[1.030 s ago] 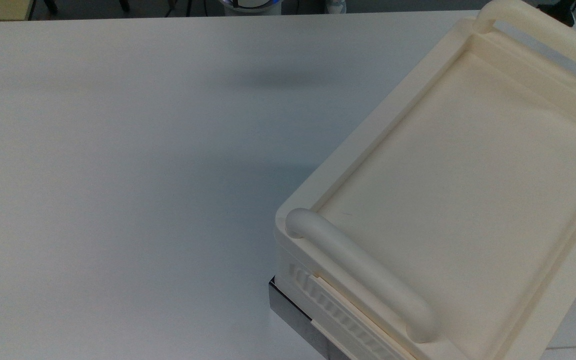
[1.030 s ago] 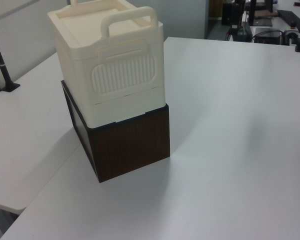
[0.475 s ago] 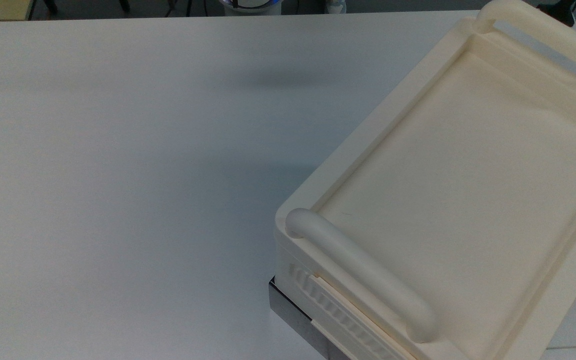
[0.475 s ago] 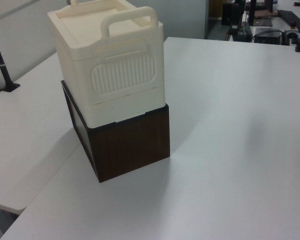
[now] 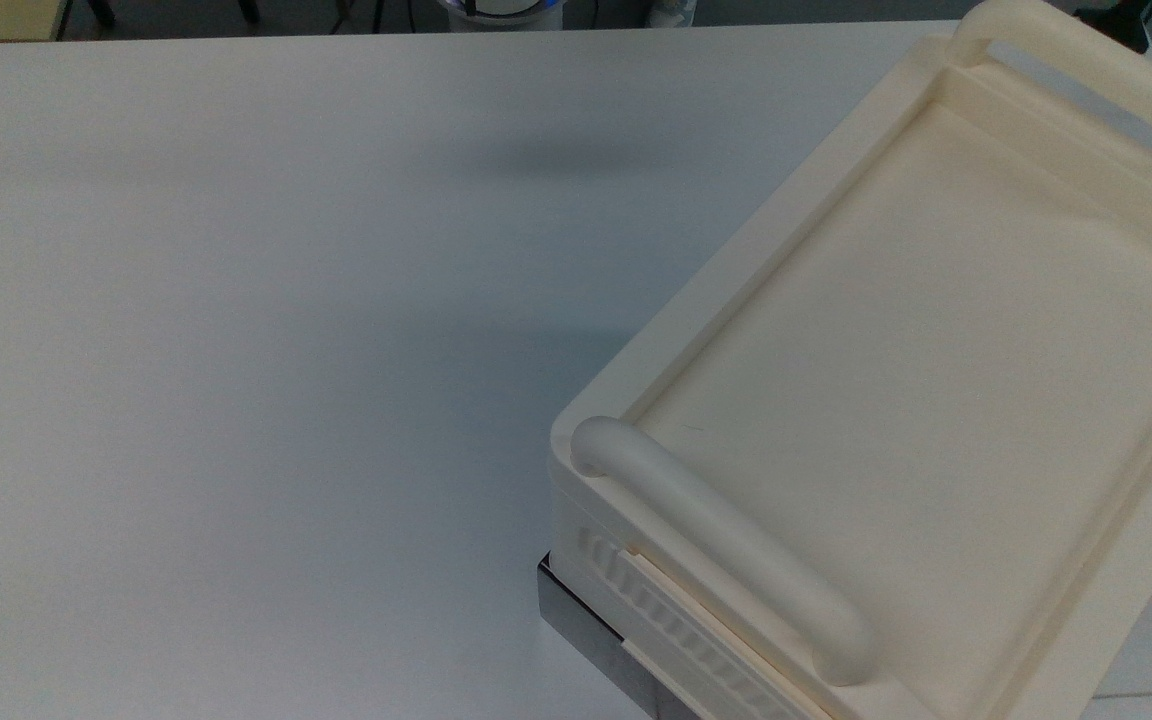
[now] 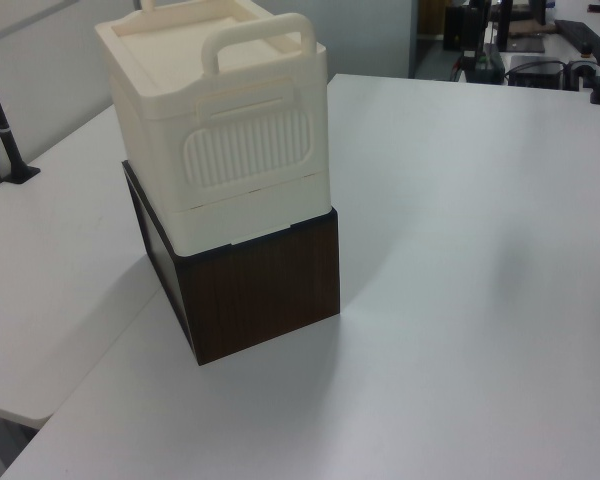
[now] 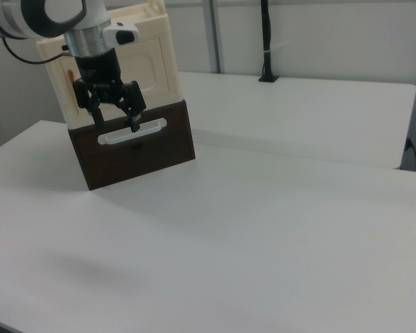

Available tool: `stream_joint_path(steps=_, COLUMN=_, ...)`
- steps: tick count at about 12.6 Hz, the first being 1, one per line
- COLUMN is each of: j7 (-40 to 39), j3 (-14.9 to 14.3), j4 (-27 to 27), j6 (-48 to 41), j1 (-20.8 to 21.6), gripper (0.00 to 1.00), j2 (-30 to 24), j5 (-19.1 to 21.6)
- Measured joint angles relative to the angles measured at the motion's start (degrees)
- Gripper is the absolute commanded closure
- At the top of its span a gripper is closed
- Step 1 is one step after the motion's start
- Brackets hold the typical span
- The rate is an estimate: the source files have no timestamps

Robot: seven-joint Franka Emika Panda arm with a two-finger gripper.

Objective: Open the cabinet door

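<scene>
In the right view the cream cabinet [image 7: 111, 59] stands on a dark brown box [image 7: 135, 149] at the right view's upper left. The cabinet door [image 7: 152, 66] is the front face with a recessed panel, and it lies flush with the body. An orange-brown strip [image 7: 71, 78] sits near the door's left edge. My gripper [image 7: 116, 123] hangs in front of the door's lower part, open, fingers pointing down, with nothing between them. Its fingertips [image 7: 134, 127] reach down over the box's white bar handle [image 7: 132, 132]. How close the gripper is to the door I cannot tell.
The top view shows the cabinet's recessed top [image 5: 916, 380] with thick bar handles [image 5: 726, 550]. The left view shows its ribbed side panel [image 6: 250, 145] above the brown box [image 6: 260, 290]. The white table [image 7: 263, 229] spreads wide around them. A black pole [image 7: 267, 41] stands behind.
</scene>
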Motion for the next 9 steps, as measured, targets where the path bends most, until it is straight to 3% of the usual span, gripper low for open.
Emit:
stream_joint_path(steps=5, j7=-2.8, j3=-0.2, j4=0.0, j6=0.0, j1=0.0, gripper=0.00, j2=0.0, j5=0.0)
stream_joint_path(steps=9, j7=-21.5, j3=-1.0, j4=0.0, j6=-0.1, j1=-0.3, gripper=0.00, j2=-0.1, j5=0.0)
